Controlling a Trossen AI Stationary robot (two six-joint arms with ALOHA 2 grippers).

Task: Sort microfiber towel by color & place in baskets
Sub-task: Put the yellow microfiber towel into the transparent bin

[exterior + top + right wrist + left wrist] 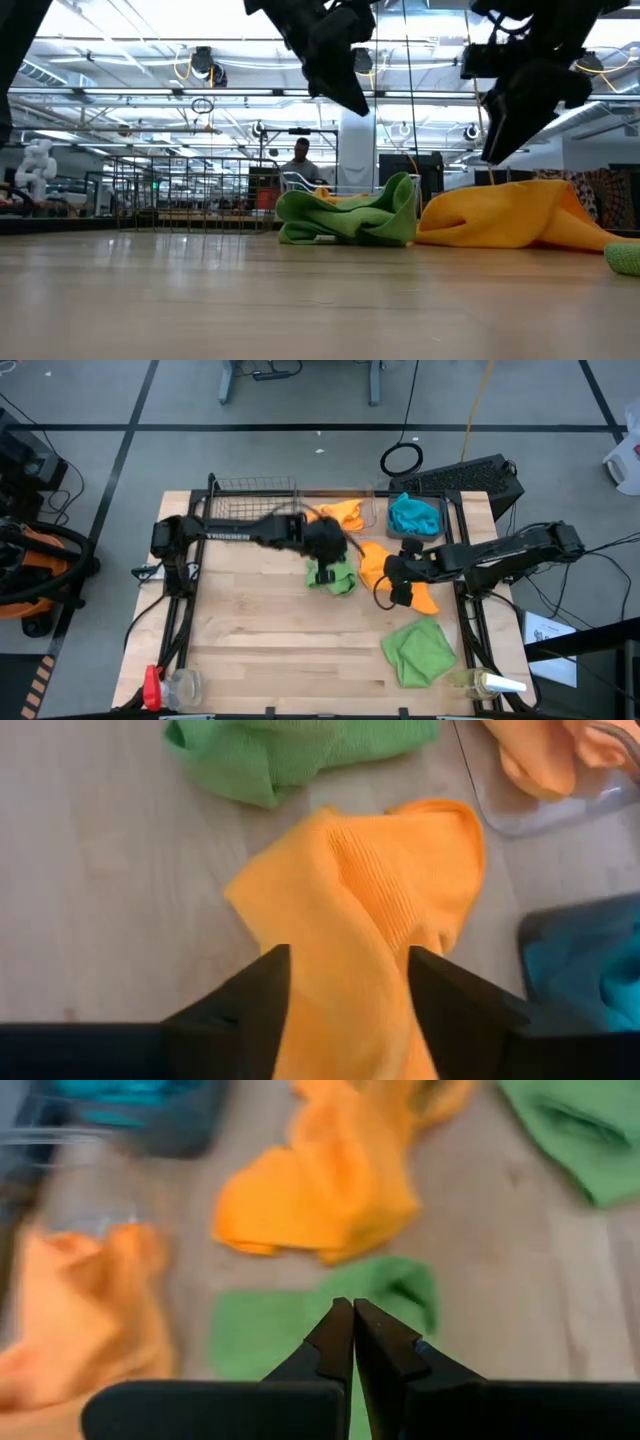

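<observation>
The right gripper (pixel 348 1010) is held open over an orange towel (pixel 370 910) near the table's (pixel 260 650) middle. The left gripper (pixel 353 1342) is closed and empty above a green towel (pixel 265 1335).

An orange towel (pixel 372 560) and two green towels (pixel 338 576) (pixel 418 652) are lying on the pale wood table (pixel 260 640). A teal towel (pixel 414 515) is showing in the dark grey tub (pixel 442 523).

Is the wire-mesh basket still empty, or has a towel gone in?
Empty, as far as the high view shows: only bare table shows through the wire-mesh basket. The left gripper hangs shut above a green towel lying on the table.
</observation>
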